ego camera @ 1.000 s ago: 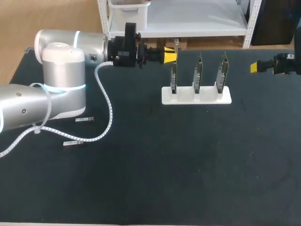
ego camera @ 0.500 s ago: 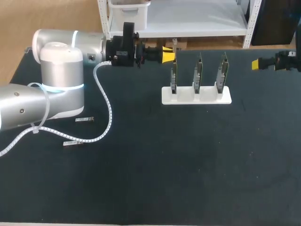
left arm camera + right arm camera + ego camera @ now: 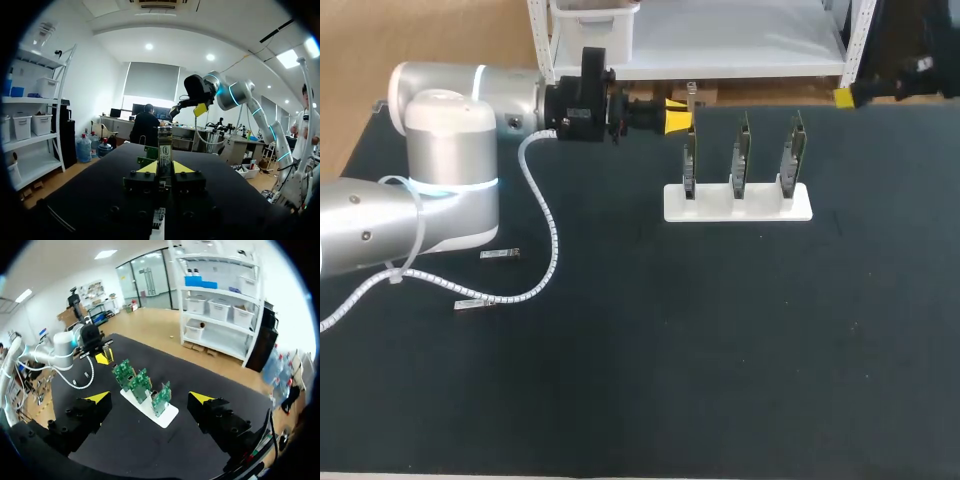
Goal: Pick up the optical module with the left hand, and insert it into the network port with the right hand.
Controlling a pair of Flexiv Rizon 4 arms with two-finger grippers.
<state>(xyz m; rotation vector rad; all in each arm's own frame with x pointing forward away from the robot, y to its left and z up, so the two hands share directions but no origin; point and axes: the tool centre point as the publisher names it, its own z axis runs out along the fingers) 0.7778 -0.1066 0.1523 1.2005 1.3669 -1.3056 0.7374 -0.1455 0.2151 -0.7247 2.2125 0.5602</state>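
My left gripper (image 3: 678,115) hangs at the table's back edge, just left of the white stand (image 3: 738,203), and is shut on a slim metal optical module (image 3: 692,95) that sticks out past its yellow tips. In the left wrist view the module (image 3: 165,148) stands upright between the shut fingers (image 3: 181,167). The stand carries three upright green network boards (image 3: 741,153). My right gripper (image 3: 847,97) is high at the back right, away from the stand. In its own view it is open (image 3: 150,397) and empty, with the boards (image 3: 140,382) far ahead of it.
Two spare modules (image 3: 500,255) (image 3: 475,303) lie on the black mat by my left arm's base, next to its white spiral cable (image 3: 548,240). The mat (image 3: 720,350) in front of the stand is bare.
My right gripper has risen and moved toward the back and a little left. My left gripper shifted slightly to the left, then held still with the module.
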